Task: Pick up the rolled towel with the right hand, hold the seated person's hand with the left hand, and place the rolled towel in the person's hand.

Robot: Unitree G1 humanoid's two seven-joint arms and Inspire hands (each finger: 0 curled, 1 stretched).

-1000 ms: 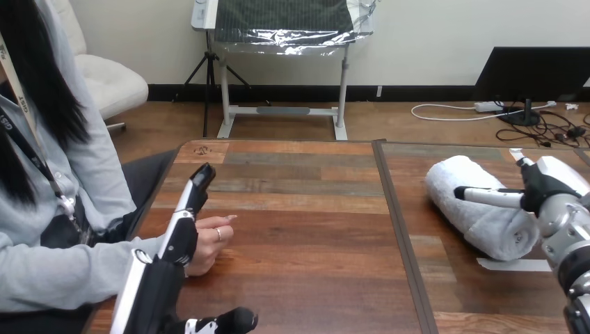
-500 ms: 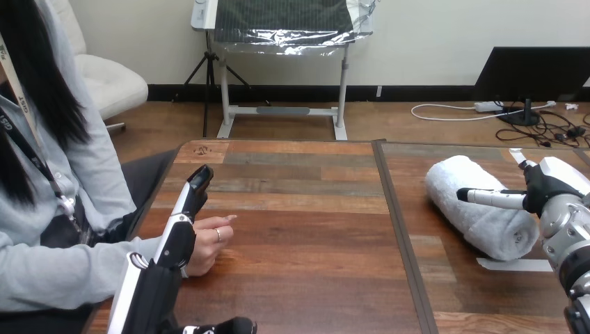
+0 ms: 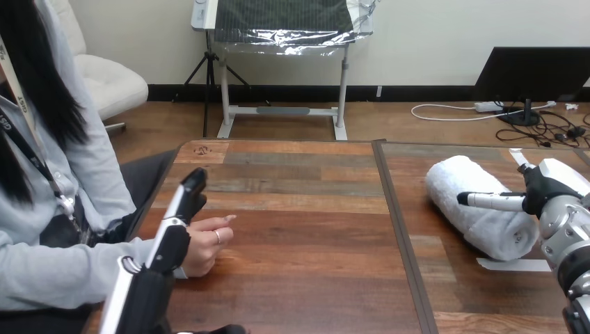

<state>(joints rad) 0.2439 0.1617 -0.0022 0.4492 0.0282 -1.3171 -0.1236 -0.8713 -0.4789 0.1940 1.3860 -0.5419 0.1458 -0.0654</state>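
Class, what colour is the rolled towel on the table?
The rolled towel is white; the head view shows it.

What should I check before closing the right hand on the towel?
1. Rolled towel lying flat on the table, not lifted: ok.
2. Right hand placed at the towel: ok, one straight finger lies across its top.
3. Right hand curled round the towel: not ok, it is open.
4. Left hand holding the person's hand: not ok, fingers straight, alongside it; contact cannot tell.
5. Person's hand open to receive: not ok, fingers curled, resting on the table.
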